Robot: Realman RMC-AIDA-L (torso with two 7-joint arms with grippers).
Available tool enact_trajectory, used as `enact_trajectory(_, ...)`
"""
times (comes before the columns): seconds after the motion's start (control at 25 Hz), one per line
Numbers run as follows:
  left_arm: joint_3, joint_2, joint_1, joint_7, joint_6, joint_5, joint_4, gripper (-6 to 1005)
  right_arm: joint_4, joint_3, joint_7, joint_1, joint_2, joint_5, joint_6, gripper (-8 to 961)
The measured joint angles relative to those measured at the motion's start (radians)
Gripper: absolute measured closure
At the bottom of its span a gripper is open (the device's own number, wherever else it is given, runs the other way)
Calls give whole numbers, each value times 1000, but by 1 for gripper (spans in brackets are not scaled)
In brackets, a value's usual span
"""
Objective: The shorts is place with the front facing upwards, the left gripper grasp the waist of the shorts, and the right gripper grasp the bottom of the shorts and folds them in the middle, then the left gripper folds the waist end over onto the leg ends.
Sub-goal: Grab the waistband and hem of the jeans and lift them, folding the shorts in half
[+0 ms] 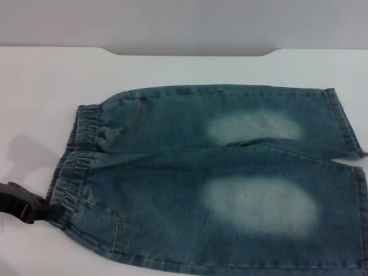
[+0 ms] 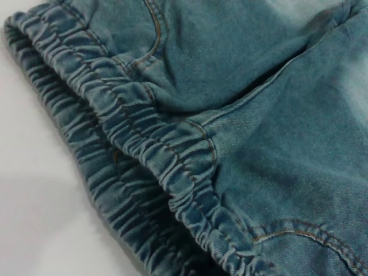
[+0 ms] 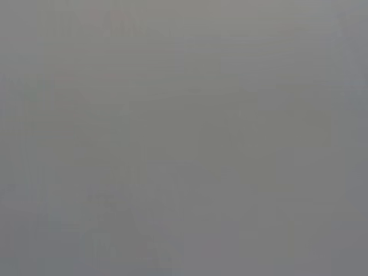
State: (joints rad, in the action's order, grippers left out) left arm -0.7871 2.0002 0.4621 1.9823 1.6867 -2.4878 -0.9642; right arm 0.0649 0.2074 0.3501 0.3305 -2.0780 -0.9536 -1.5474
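Note:
The shorts (image 1: 190,144) lie flat on the white table (image 1: 40,86), front up, with a pale faded patch on each leg. Their gathered elastic waist (image 1: 80,146) is at the left, and the bottom of the shorts (image 1: 345,123) reaches the right edge of the head view. My left gripper (image 1: 33,210), a dark jaw, sits low at the left, right against the near corner of the waist. The left wrist view shows the waist (image 2: 144,155) close up, with a pocket seam (image 2: 155,40). The right gripper is out of view; its wrist view is plain grey.
The table's far edge (image 1: 190,54) has a shallow recess, with a grey wall behind it. Bare white table surface lies left of and beyond the shorts. The nearer leg runs off the bottom right of the head view.

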Motion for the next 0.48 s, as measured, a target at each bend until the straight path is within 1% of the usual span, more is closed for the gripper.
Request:
enact_trajectory(0.08,0,0,0,-3,-2,0,0,803,-19,8,83,0,3,-9,-6,416)
enact_trajectory(0.2,-3,0,2,-5,-7,-1,1,899,-126,30,348,-8,8,-83,-30,417)
enact_trajectory(0.24,-4,0,4,-5,-7,-1,1,931,-200,36,486,-12,9,-135,-47,417)
enact_trajectory(0.32,-6,2,8,-5,-7,-2,1,936,-330,44,736,-16,11,-230,-84,417)
enact_trajectory(0.4,-4,4,13,-5,-7,-1,1,939,-506,54,1016,-15,16,-341,-149,417)
enact_trajectory(0.48,-1,7,18,-6,-7,1,1,939,-662,67,1216,-10,25,-424,-216,417)
